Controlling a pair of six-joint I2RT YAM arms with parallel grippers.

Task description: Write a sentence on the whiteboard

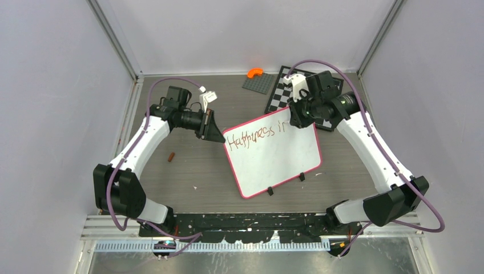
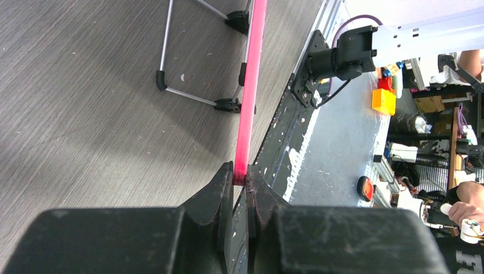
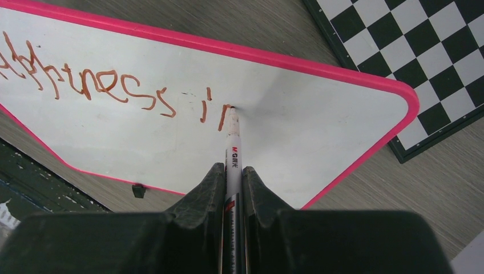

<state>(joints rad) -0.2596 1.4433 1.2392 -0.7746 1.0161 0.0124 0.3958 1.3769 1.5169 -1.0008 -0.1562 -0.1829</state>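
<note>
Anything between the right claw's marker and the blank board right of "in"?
Nothing visible. The right claw holds the marker, tip on the whiteboard at the last stroke of the sentence; the surface past it and under that line is bare. The chessboard lies outside the frame; the left claw clamps the opposite edge.

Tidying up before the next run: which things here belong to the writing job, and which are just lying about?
In use: whiteboard, marker, written words, left gripper, right gripper.
Lying about: chessboard, grey plate, orange piece, small brown piece.
</note>
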